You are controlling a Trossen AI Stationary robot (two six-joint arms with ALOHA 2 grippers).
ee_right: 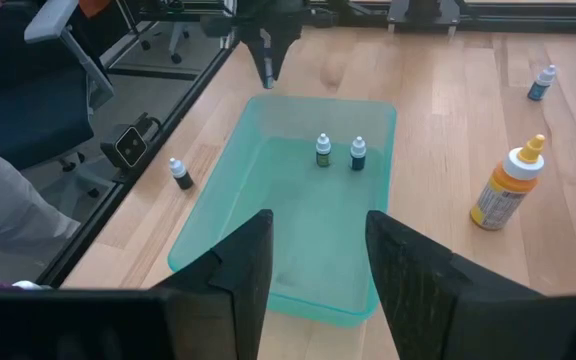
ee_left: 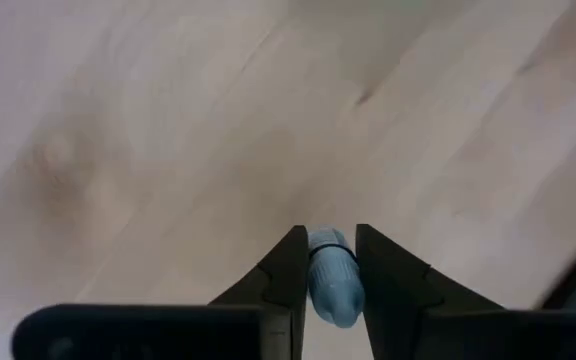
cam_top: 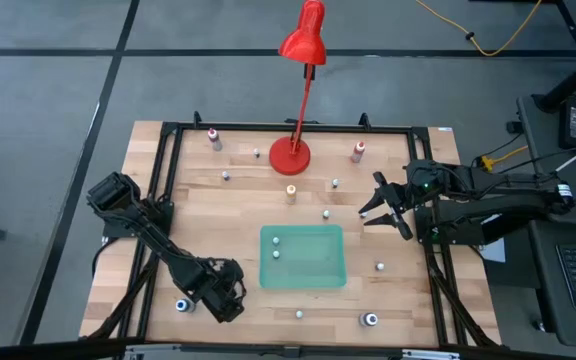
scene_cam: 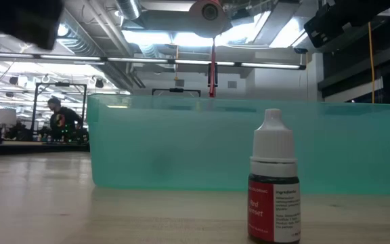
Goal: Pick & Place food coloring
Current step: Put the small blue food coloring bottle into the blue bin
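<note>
Your left gripper [ee_left: 330, 275] is down near the front left corner of the tabletop [cam_top: 218, 210], its fingers [ee_left: 286, 275] pressed against both sides of a blue-capped food coloring bottle [ee_left: 332, 287]. Both wrist views show that grip; from above, the arm's dark head covers the bottle, and all you see there is another blue-topped bottle [cam_top: 182, 305] just beside it, toward the left edge.

Your right gripper [cam_top: 387, 207] hangs near the right edge with its fingers parted and nothing between them. Its wrist view looks across the green tray [ee_right: 230, 216] and shows two small bottles [ee_right: 323, 150] standing side by side inside, toward the tray's left wall.

The low view gives you what no other does: a white-capped bottle with a red label [scene_cam: 274, 177] standing on the wood just in front of the tray wall.

More bottles are scattered around the tray: one by the front edge [cam_top: 299, 313], a blue-topped one [cam_top: 370, 320] to its right, one between tray and right edge [cam_top: 379, 266], and several toward the back. An orange-topped bottle [cam_top: 291, 192] stands between the tray and the red lamp base [cam_top: 289, 155]. Bare wood lies between the left gripper and the tray.
</note>
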